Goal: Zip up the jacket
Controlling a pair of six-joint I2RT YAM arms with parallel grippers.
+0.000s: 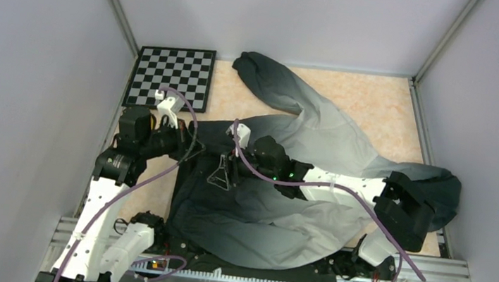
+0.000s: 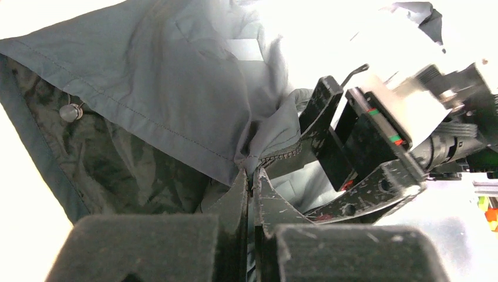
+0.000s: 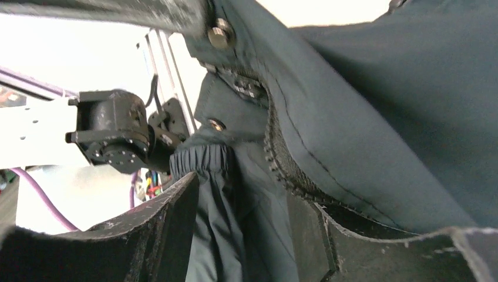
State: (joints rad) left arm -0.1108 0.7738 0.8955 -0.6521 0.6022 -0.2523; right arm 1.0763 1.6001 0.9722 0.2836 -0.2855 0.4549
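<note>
The jacket (image 1: 318, 135) lies spread on the table, dark charcoal at the left and near side and light grey in the middle. My left gripper (image 1: 196, 148) is at its dark left part. In the left wrist view it (image 2: 251, 171) is shut on the jacket's (image 2: 176, 76) edge beside the zipper teeth (image 2: 282, 155). My right gripper (image 1: 223, 170) faces it, close by. In the right wrist view it (image 3: 241, 188) is open with hanging jacket fabric (image 3: 382, 106) between its fingers, and the zipper (image 3: 275, 154) runs along the right finger. One of its fingers (image 2: 322, 108) also shows in the left wrist view.
A checkerboard (image 1: 172, 75) lies at the table's back left. Grey walls close in both sides and the back. A metal rail (image 1: 252, 276) runs along the near edge. One sleeve (image 1: 268, 79) reaches toward the back. A snap button (image 2: 70, 111) sits on the lining.
</note>
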